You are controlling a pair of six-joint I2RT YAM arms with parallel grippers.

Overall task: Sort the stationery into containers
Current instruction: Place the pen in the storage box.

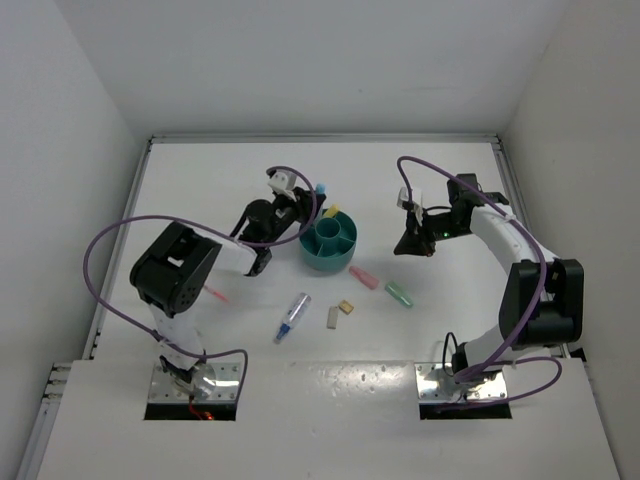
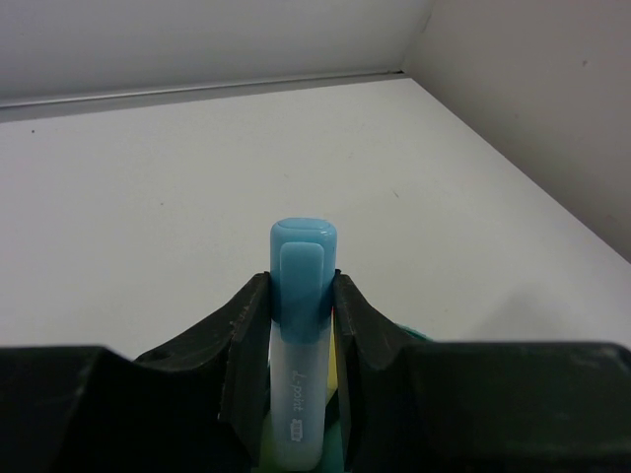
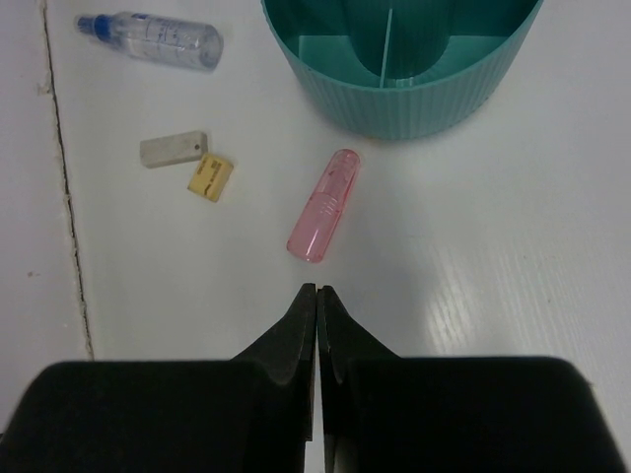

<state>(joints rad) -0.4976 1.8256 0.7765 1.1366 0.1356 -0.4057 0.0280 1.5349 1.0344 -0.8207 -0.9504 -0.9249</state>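
- Left hand [image 2: 301, 284]: clamped on blue marker [image 2: 302, 246], above the far rim of the organiser [image 1: 322, 262].
- Step in hand, as judged: depositing this marker. Next move: align over a free compartment, lower, release.
- Right hand [image 3: 316, 292]: jaws together, empty, near pink marker [image 3: 325, 205] lying beside the organiser.

The left arm [image 1: 175, 270] and right arm [image 1: 510, 240] are built of white links and black joints, looped by purple cables [image 1: 140, 219], and tipped by black fingers [image 3: 291, 335].

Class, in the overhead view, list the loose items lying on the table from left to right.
thin pink pen → clear-blue bottle → grey eraser → tan eraser → pink marker → green marker. The teal organiser spans several, so it is left out.
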